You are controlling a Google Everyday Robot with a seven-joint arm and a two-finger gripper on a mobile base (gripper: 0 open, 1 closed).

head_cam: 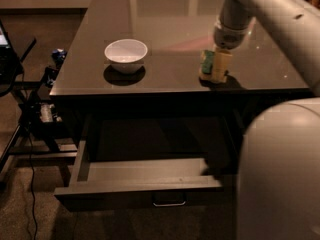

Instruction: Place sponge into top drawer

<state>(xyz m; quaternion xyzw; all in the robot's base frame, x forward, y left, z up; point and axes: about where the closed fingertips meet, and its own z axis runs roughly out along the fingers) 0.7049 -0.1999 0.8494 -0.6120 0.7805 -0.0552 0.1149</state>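
Observation:
The sponge (214,66), green face to the left and yellow foam to the right, is held on edge just above the dark table top (170,19) near its front right. My gripper (216,69) comes straight down from the white arm and is shut on the sponge, which is just off the table. The top drawer (137,188) is pulled open below the table's front edge, wide and shallow, with a small silver loop handle (169,202). Its inside looks empty.
A white bowl (126,54) sits on the table's front left. My white base (280,174) fills the lower right and hides the drawer's right end. A black stand with cables (30,114) is left of the table.

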